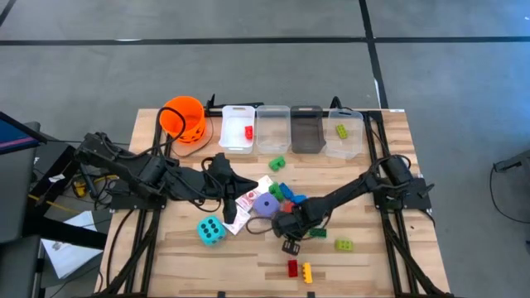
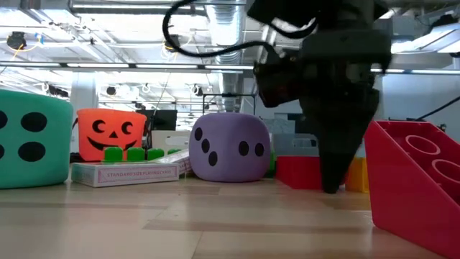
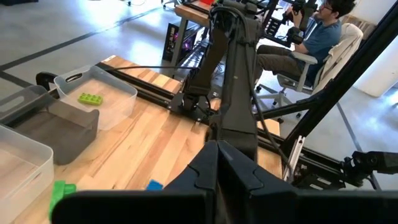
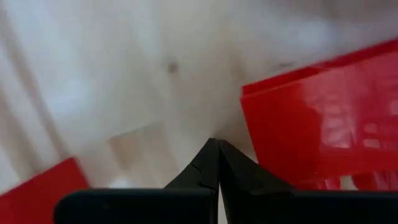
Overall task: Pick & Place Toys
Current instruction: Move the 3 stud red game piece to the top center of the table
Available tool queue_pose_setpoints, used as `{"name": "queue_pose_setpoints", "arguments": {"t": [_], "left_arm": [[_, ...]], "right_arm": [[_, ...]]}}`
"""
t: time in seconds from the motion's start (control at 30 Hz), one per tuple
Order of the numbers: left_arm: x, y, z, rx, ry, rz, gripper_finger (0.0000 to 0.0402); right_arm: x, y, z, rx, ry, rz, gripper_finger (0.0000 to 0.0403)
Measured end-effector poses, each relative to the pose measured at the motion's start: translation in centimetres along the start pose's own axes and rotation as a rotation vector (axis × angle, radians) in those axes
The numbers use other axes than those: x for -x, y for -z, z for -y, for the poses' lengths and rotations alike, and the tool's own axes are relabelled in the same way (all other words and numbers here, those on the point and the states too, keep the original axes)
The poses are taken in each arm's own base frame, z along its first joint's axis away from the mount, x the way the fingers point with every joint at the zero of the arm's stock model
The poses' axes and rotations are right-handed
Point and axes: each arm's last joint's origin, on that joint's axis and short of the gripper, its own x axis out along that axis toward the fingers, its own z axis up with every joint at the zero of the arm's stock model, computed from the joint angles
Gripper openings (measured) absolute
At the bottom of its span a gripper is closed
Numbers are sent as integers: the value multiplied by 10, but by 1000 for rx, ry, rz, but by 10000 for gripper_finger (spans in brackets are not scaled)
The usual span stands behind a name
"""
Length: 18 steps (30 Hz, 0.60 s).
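A: High view, item one: right gripper (image 1: 290,246)?
B: Fingers pressed together, holding nothing, tip down on the table (image 1: 364,265) at about 6 o'clock of centre, just above the red brick (image 1: 292,267) and yellow brick (image 1: 308,272).

A: Left gripper (image 1: 229,217)?
B: Fingers together, empty, at 8 o'clock of centre, beside the red-and-white cards (image 1: 248,201).

A: Dice?
B: Teal die (image 1: 210,231) at 7 o'clock; purple die (image 1: 265,206) at centre.

A: Loose bricks?
B: Green brick (image 1: 277,164) at 12 o'clock; lime brick (image 1: 343,245) at 4 o'clock; a blue and red cluster (image 1: 286,193) beside the purple die.

A: Containers?
B: Orange bucket (image 1: 184,118) at 11 o'clock; a row of clear bins (image 1: 272,131) at 12 o'clock, one holding a red brick, another a green one.
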Motion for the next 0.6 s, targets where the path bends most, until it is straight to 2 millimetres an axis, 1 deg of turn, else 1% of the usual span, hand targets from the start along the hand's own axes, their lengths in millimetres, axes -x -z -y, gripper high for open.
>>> {"name": "queue_pose_setpoints", "arguments": {"t": [0.27,0.47,0.6], "left_arm": [[0,0,0,0,0,0,0],[0,0,0,1,0,0,0],[0,0,0,10,0,0,0]], "right_arm": [[3,-13,31,-76,114,-21,0],[7,-23,60,-105,245,-27,0],[11,-30,84,-116,316,-56,0]]}}
